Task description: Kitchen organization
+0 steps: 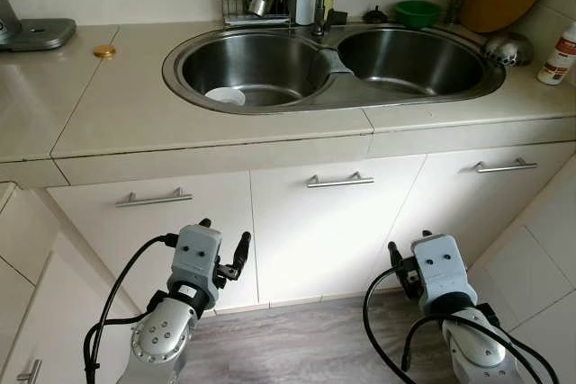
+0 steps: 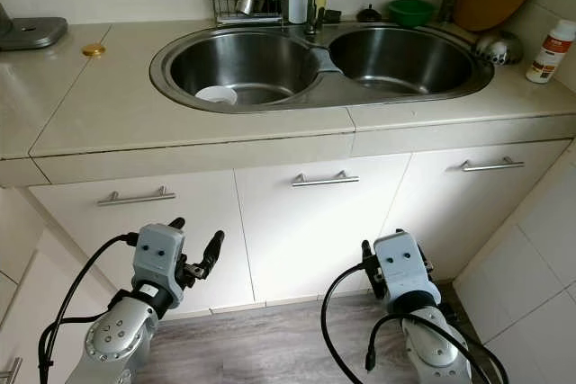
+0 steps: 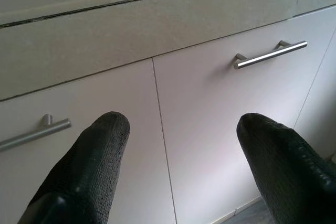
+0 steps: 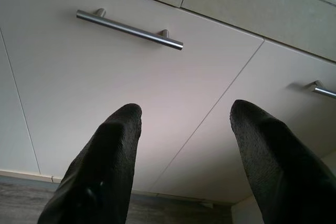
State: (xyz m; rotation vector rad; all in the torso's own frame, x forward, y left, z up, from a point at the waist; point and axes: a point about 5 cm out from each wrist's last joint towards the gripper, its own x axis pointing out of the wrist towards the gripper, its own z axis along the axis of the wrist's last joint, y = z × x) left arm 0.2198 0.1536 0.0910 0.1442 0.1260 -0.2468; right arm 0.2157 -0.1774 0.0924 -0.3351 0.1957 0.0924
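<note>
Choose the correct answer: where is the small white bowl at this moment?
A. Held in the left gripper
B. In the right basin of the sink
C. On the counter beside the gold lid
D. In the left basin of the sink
D: the white bowl lies at the bottom of the left basin of the sink, with both grippers low before the cabinets.

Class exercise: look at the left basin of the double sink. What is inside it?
Inside the left basin a white bowl rests near the front wall. The rest of its steel floor looks bare. The strip right behind the front rim is hidden from the head camera.
</note>
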